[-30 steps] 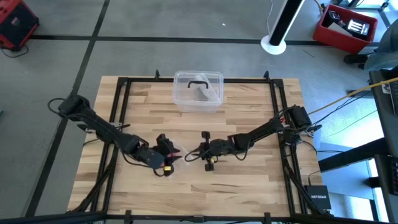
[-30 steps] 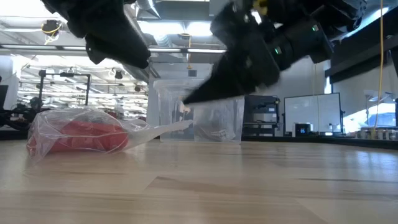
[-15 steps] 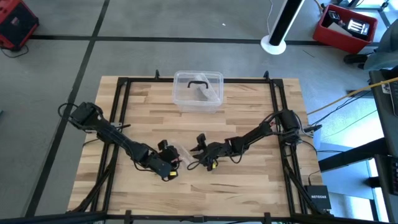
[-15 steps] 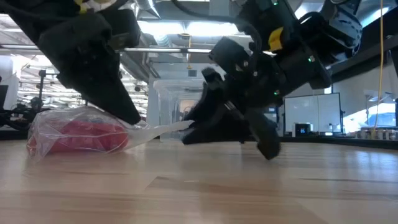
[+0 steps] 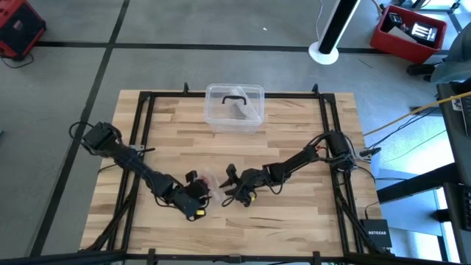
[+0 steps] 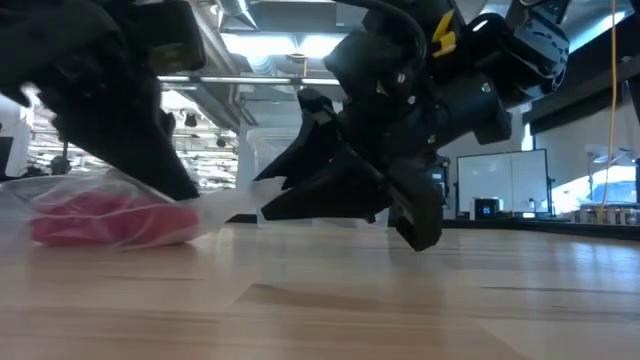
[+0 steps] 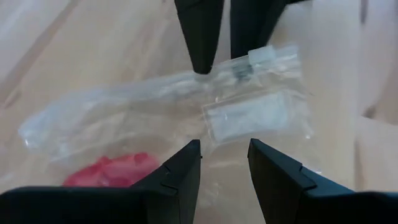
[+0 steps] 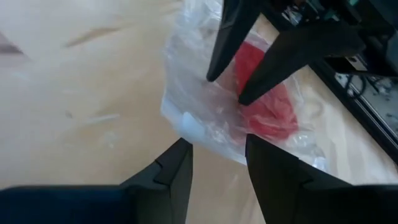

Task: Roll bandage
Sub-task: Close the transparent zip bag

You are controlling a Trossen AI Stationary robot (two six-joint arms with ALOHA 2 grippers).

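While the bandage (image 8: 264, 102) sits bagged on the bench (image 5: 294, 213), right end effector (image 8: 217, 155) has opened, empty; left end effector (image 7: 224, 158) gapes empty, so unrolling hasn't begun.

Bright, even overhead light; ceiling lamps (image 6: 300, 45) glare at 12 o'clock in the low view, dark arms blurred.

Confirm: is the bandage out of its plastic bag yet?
Still in. The red bandage shows through the clear bag in both wrist views, and in the low view the film wraps it on the table.
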